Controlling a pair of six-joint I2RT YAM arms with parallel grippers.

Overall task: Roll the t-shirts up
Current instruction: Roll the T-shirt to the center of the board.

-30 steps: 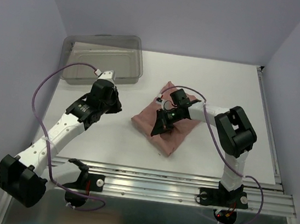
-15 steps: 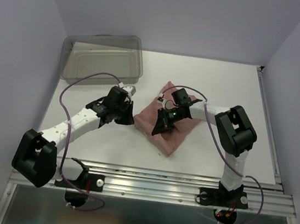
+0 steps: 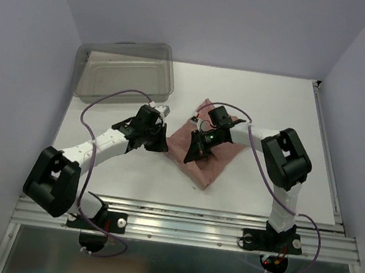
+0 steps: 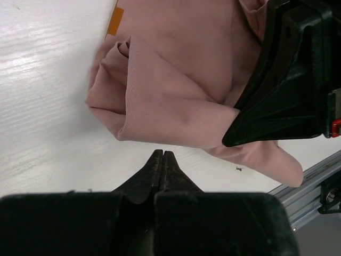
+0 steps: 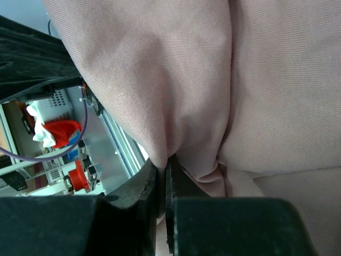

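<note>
t-shirt (image 3: 215, 165) was only loosely folded over, no real roll yet
It lay mid table (image 3: 273, 115). The right gripper (image 5: 166, 161) pinched a fold of it, while the left gripper (image 4: 162, 156) was pressed together, empty, just beside its edge.

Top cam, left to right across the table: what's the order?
clear grey plastic bin → left claw, shut → dusty-pink cotton t-shirt → right arm's black elbow joint

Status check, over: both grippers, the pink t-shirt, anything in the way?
Left gripper shut, empty, beside the t-shirt. Right gripper shut on a fold. T-shirt folded, not rolled. Bin far left, out of the way.
</note>
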